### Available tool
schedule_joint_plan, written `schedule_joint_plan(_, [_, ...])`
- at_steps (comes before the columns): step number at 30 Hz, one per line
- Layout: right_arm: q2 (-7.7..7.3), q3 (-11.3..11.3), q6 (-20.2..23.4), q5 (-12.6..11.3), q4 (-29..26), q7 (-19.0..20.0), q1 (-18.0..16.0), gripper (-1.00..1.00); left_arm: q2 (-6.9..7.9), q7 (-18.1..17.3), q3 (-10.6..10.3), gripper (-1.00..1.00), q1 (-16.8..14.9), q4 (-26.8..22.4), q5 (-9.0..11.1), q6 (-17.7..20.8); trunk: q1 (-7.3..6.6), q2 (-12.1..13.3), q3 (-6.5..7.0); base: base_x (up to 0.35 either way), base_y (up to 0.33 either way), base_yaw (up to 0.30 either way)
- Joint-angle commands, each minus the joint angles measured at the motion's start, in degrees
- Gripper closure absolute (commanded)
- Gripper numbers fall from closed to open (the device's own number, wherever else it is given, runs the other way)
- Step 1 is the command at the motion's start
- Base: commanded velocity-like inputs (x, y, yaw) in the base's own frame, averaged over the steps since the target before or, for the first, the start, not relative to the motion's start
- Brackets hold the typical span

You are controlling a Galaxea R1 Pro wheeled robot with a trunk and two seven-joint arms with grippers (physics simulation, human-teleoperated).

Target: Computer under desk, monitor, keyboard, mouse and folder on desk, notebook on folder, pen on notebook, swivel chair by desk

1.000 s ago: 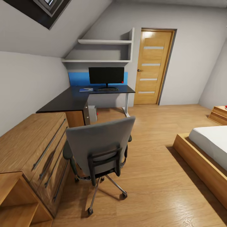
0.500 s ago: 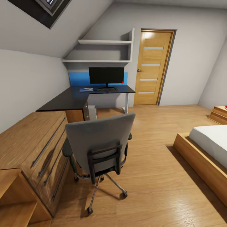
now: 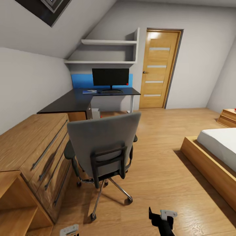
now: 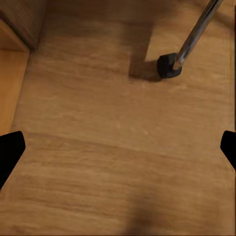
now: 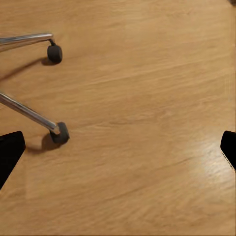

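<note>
Wood floor lies under both grippers, left and right, jaws spread wide, holding nothing.

Grey cloth swivel chair, matt desk

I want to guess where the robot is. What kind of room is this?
Most likely a bedroom with a study corner: a bed on the right, a desk with a monitor, and a swivel chair.

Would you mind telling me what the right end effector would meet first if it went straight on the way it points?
Most likely the bare wood floor: the right end effector faces it, open, with the swivel chair castors off to one side.
</note>
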Motion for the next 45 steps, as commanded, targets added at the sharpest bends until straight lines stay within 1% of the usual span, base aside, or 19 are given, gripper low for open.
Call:
schedule_joint_plan(1, [-0.05, 0.46, 2.06, -0.24, -0.2, -0.7, -2.07, -1.0, -0.26, 0.94, 0.01, -1.0, -1.32, -0.22, 0.35, 0.5, 0.22, -0.44, -0.25, 0.0, 0.0, 0.0])
schedule_joint_plan(3, [-0.05, 0.46, 4.87, -0.26, -0.43, -0.95, -5.65, -1.0, -0.66, 1.94, 0.01, -1.0, -3.84, -0.32, 0.35, 0.71, 0.66, -1.24, -0.61, 0.0, 0.0, 0.0])
schedule_joint_plan(5, [-0.02, 0.46, 5.96, -0.27, -0.52, -1.02, -7.94, -1.0, -0.89, 2.62, 0.01, -1.0, -5.74, -0.35, 0.35, 0.83, 1.1, -2.04, -0.97, 0.0, 0.0, 0.0])
schedule_joint_plan(10, [0.22, 0.43, 7.27, -0.22, -0.78, -0.98, -11.45, -1.0, -1.07, 4.63, 0.01, -1.0, -10.23, -0.37, 0.38, 1.11, 2.19, -4.05, -1.86, 0.0, 0.0, 0.0])
schedule_joint_plan(12, [0.27, 0.41, 7.8, -0.23, -0.82, -0.79, -13.52, -1.0, -1.14, 5.99, 0.01, -1.0, -11.96, -0.4, 0.41, 1.2, 2.63, -4.85, -2.22, 0.0, 0.0, 0.0])
schedule_joint_plan(15, [0.28, 0.41, 8.87, -0.25, -0.89, -0.46, -15.12, -1.0, -1.14, 6.82, 0.01, -1.0, -13.02, -0.6, 0.42, 1.23, 3.29, -6.05, -2.76, 0.0, 0.0, 0.0])
schedule_joint_plan(17, [0.32, 0.52, 10.71, -0.25, -1.98, 0.42, -16.49, -1.0, -1.23, 7.38, 0.04, -1.0, -13.92, -1.15, 0.96, 1.2, 3.73, -6.86, -3.12, 0.0, 0.0, 0.0])
schedule_joint_plan(18, [0.35, 0.61, 11.02, -0.22, -2.49, 0.65, -16.7, -1.0, -1.28, 7.45, 0.05, -1.0, -14.04, -1.38, 1.22, 1.19, 3.95, -7.26, -3.3, 0.0, 0.0, 0.0])
schedule_joint_plan(20, [0.44, 1.35, 11.73, 0.22, -4.51, 1.68, -17.19, -1.0, -1.42, 7.53, 0.12, -1.0, -14.38, -2.08, 2.59, 1.08, 4.39, -8.06, -3.66, 0.0, 0.0, 0.0])
schedule_joint_plan(23, [0.42, 2.37, 11.58, 1.97, -5.25, 3.44, -17.25, -1.0, -1.48, 7.36, 0.16, -1.0, -14.49, -2.33, 3.12, 0.78, 5.05, -9.26, -4.2, 0.0, 0.0, 0.0])
schedule_joint_plan(24, [0.33, 2.74, 9.21, 3.94, -5.58, 6.01, -17.08, -1.0, -1.55, 7.1, 0.07, -1.0, -14.52, -2.57, 3.22, 0.57, 5.27, -9.66, -4.38, 0.0, 0.0, 0.0])
schedule_joint_plan(25, [0.4, 2.88, 6.92, 4.77, -5.59, 7.24, -16.93, -1.0, -1.79, 6.99, -0.47, -1.0, -14.53, -2.79, 3.15, 0.2, 5.49, -10.07, -4.56, 0.0, 0.0, 0.0])
schedule_joint_plan(26, [0.46, 3.03, 5.87, 5.32, -5.59, 7.71, -16.72, -1.0, -2.13, 6.98, -1.21, -1.0, -14.53, -2.82, 3.12, -0.27, 5.71, -10.47, -4.74, 0.0, 0.0, 0.0])
schedule_joint_plan(27, [0.98, 3.24, 4.9, 6.86, -5.59, 8.11, -16.33, -1.0, -3.04, 7.13, -3.12, -1.0, -14.54, -2.64, 2.96, -2.29, 5.93, -10.87, -4.92, 0.0, 0.0, 0.0])
schedule_joint_plan(30, [1.68, 3.34, 4.38, 8.53, -5.54, 8.26, -15.97, -1.0, -3.85, 7.28, -4.44, -1.0, -14.54, -2.52, 2.84, -4.54, 6.59, -12.07, -5.46, 0.0, 0.0, 0.0])
schedule_joint_plan(31, [2.12, 3.37, 4.12, 10.09, -5.48, 8.36, -15.66, -1.0, -4.57, 7.36, -5.14, -1.0, -14.54, -2.46, 2.78, -6.16, 6.81, -12.47, -5.63, 0.0, 0.0, 0.0])
schedule_joint_plan(33, [2.41, 3.4, 3.9, 11.33, -5.45, 8.49, -15.41, -1.0, -5.12, 7.41, -5.58, -1.0, -14.54, -2.4, 2.75, -7.17, 7.25, -13.27, -5.99, 0.0, 0.0, 0.0])
schedule_joint_plan(39, [2.73, 3.44, 3.77, 12.13, -5.43, 8.6, -14.97, -1.0, -5.86, 7.44, -5.99, -1.0, -14.54, -2.26, 2.72, -7.82, 8.56, -15.68, -7.07, 0.0, 0.0, 0.0])
schedule_joint_plan(45, [2.83, 3.44, 3.75, 12.27, -5.42, 8.69, -14.77, -1.0, -6.08, 7.45, -6.17, -1.0, -14.54, -2.31, 2.65, -7.93, 9.88, -18.09, -8.15, 0.0, 0.0, 0.0])
